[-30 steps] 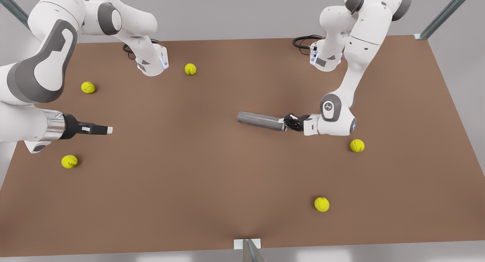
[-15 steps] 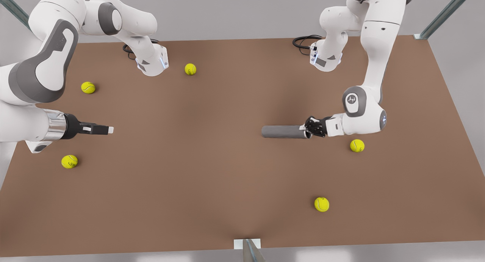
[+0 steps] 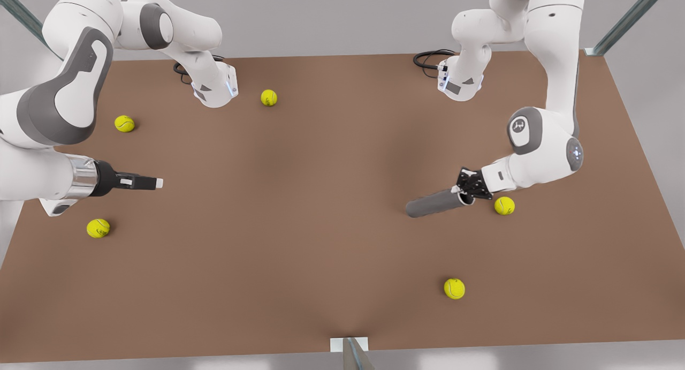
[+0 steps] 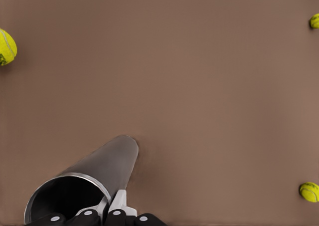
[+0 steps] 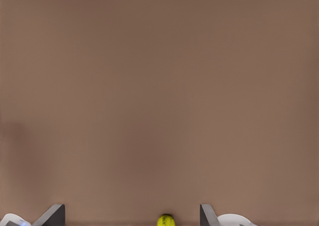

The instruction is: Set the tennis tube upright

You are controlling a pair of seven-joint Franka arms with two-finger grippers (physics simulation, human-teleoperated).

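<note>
The tennis tube (image 3: 433,204) is a grey cylinder at the front view's right, slanting with its closed end toward the front view's left. My left gripper (image 3: 464,194) is shut on the tube's open end. In the left wrist view the tube (image 4: 107,161) shows its hollow, silvery-rimmed mouth, with the left gripper (image 4: 112,206) clamped on the rim wall. My right gripper (image 3: 145,183) waits at the front view's left, well away from the tube; its open fingers (image 5: 52,215) stand wide apart above the table.
Yellow-green tennis balls lie scattered on the brown table (image 3: 321,241): one (image 3: 504,205) just beside the left gripper, one (image 3: 454,288) nearer the front edge, one (image 3: 268,97) at the back, two (image 3: 124,123) (image 3: 98,228) near the right arm.
The left gripper has carried the tube toward the front view's right and nearer the front edge, and the tube has swung to a slant. The right arm has barely moved.
</note>
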